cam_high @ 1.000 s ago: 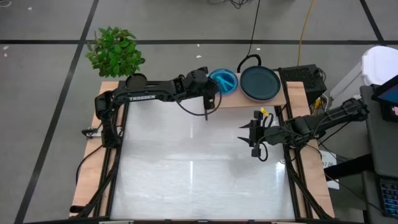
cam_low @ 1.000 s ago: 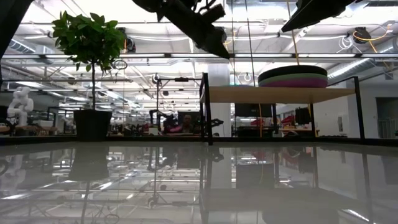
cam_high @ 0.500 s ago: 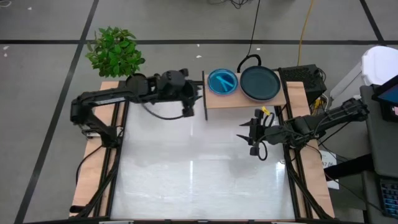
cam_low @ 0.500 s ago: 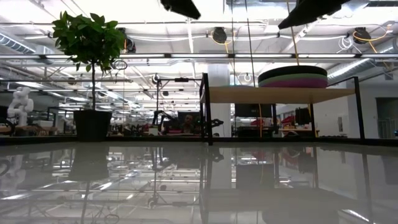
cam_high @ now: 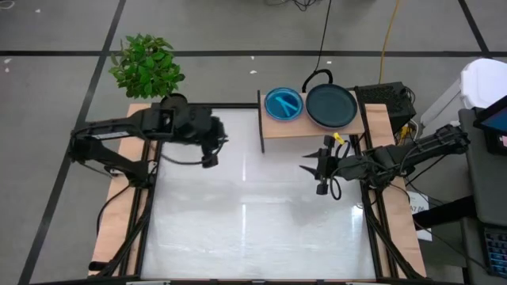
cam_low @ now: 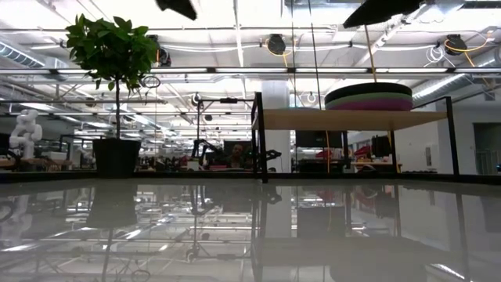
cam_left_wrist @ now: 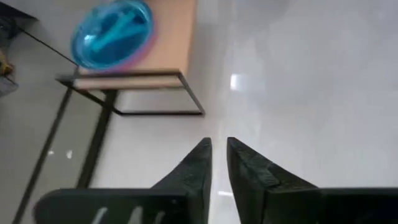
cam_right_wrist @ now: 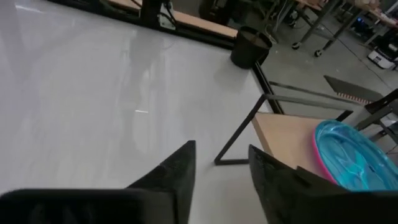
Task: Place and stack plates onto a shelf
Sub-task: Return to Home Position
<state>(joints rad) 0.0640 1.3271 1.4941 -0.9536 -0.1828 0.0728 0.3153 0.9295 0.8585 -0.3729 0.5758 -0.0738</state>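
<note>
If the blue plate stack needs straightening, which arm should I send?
Probably right. The right gripper hangs by the open front of the shelf, near the blue plates; the left gripper sits beyond its side panel.

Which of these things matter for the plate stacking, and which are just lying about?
Job: shelf; cyan-topped plate stack; dark-topped plate stack; left gripper, left of shelf; right gripper, in front of it.
Lying about: potted plant; black cable.

The left arm and right arm are dark, slim and jointed, trailing looped black cables (a small yellow tag marks the right wrist).
</note>
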